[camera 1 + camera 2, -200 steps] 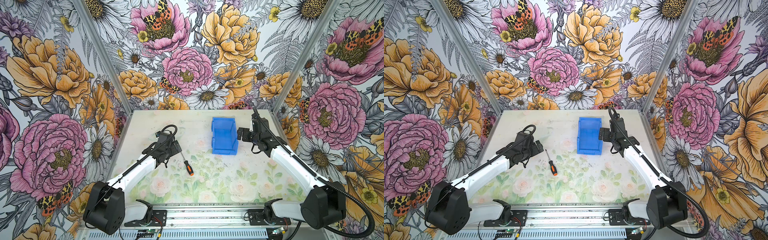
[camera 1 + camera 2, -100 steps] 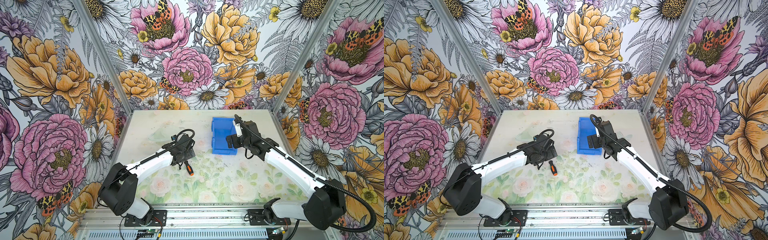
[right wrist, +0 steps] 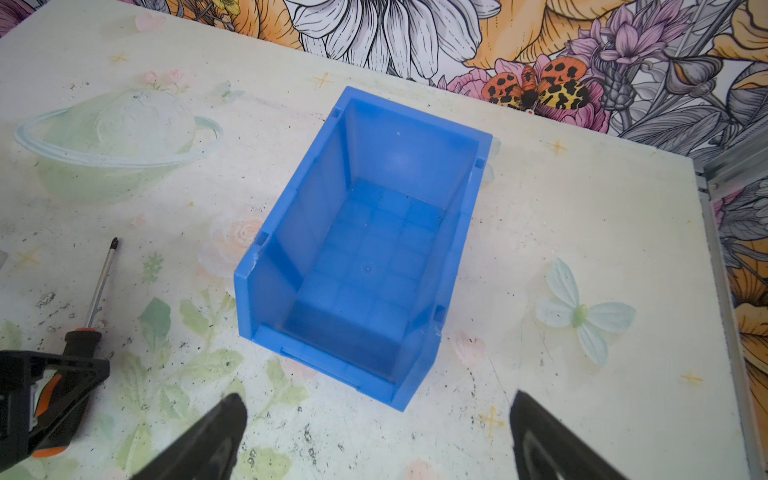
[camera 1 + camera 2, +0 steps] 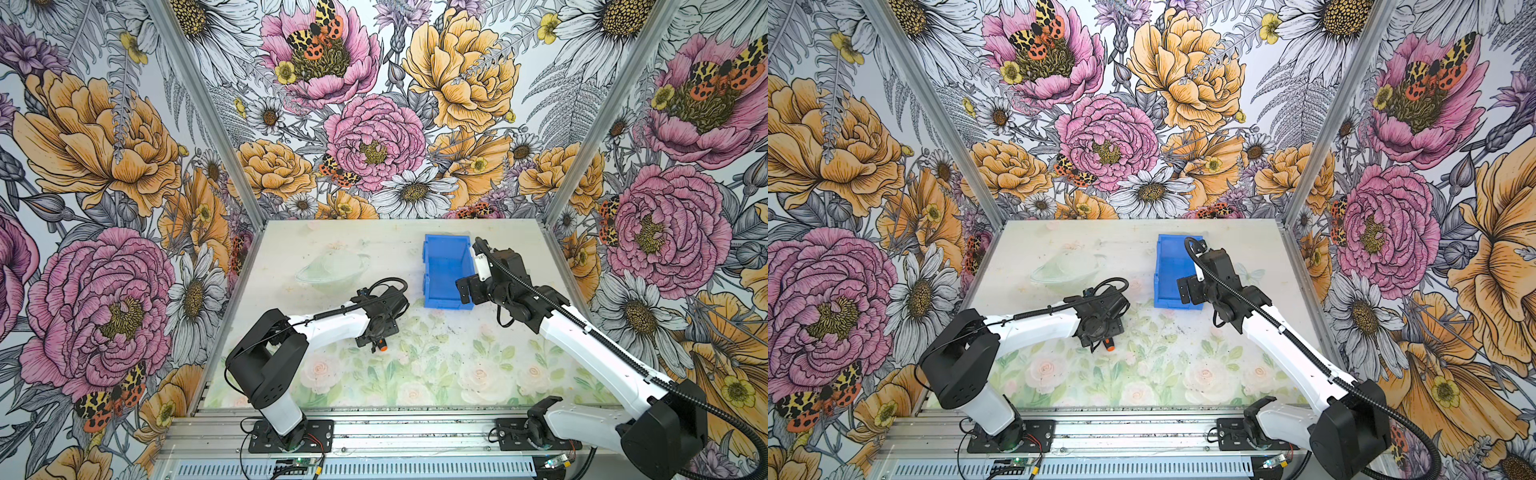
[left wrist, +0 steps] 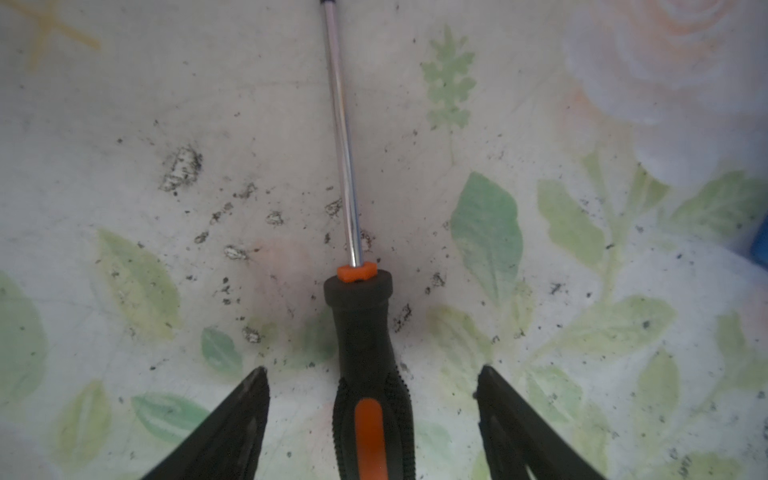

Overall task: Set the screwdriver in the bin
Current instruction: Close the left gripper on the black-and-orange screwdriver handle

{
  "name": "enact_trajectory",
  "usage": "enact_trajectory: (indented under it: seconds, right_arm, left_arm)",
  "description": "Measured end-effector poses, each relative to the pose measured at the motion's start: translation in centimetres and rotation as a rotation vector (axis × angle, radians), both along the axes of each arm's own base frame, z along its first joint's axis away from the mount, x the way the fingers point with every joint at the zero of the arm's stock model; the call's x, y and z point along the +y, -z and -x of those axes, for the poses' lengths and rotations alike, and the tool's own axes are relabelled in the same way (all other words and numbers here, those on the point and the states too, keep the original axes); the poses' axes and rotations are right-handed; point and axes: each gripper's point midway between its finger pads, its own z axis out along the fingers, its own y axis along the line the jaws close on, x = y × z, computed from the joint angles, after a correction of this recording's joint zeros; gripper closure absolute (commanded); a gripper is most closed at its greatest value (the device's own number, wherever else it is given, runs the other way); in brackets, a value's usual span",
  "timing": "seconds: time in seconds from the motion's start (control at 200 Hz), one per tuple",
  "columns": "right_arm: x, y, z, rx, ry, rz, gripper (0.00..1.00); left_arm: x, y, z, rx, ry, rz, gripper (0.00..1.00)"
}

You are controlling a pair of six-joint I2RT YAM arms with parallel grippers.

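The screwdriver (image 5: pixel 365 332) lies flat on the table, black handle with orange inlay, thin metal shaft pointing away. My left gripper (image 5: pixel 372 370) is open and straddles the handle, a gap on each side between the fingers (image 5: pixel 245 407) and the handle. In both top views only the orange end (image 4: pixel 383 348) (image 4: pixel 1109 346) shows under the left gripper (image 4: pixel 376 337). The blue bin (image 3: pixel 365 249) stands upright and empty, low front wall toward me. My right gripper (image 3: pixel 376 409) is open and holds nothing, hovering just before the bin's (image 4: pixel 446 270) front right corner.
The table is a pale floral mat with black scuff marks (image 5: pixel 183 166). Floral walls and aluminium posts (image 4: pixel 569 166) close in the back and sides. A metal rail (image 4: pixel 374 428) with both arm bases runs along the front edge.
The left gripper moved right and came down over the screwdriver's handle, jaws narrowing. The right gripper swung left to the bin's front corner. Screwdriver and bin have not moved.
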Motion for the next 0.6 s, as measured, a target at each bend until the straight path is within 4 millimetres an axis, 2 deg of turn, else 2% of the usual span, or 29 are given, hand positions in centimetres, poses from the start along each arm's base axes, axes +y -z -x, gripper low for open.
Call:
enact_trajectory:
  seconds: [0.055, 0.255, 0.601]
  right_arm:
    - [0.0, 0.1, 0.1, 0.003, 0.001, 0.000, 0.01]
    - [-0.2, 0.5, 0.4, 0.011, 0.003, 0.003, 0.01]
    - [-0.7, -0.2, 1.1, -0.016, 0.009, -0.005, 0.00]
  left_arm:
    - [0.0, 0.3, 0.0, 0.006, -0.006, -0.003, 0.35]
    - [-0.1, 1.0, 0.2, 0.022, -0.006, -0.018, 0.42]
    - [-0.5, 1.2, 0.1, 0.033, 0.001, -0.033, 0.53]
